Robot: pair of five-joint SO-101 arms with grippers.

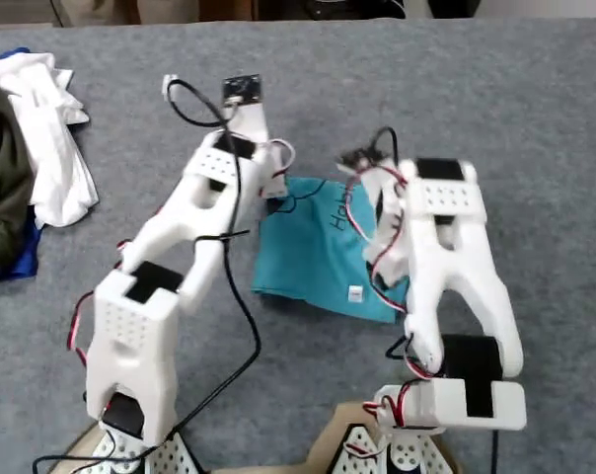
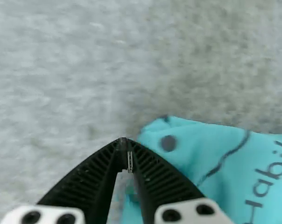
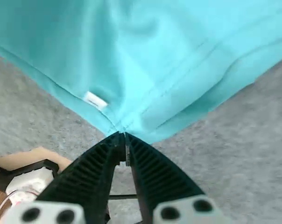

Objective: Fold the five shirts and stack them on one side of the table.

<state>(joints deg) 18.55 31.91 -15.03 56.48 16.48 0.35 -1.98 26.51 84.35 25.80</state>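
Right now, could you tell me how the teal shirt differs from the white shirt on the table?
The teal shirt lies spread fairly flat near the middle of the grey table; the white shirt is crumpled in a heap at its left side. The left tool and right tool are shut at the teal shirt's edges; no tool is at the white shirt. Both shirts rest on the table.

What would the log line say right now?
left gripper: shut on teal shirt | right gripper: shut on it | other shirts: heaped, unfolded
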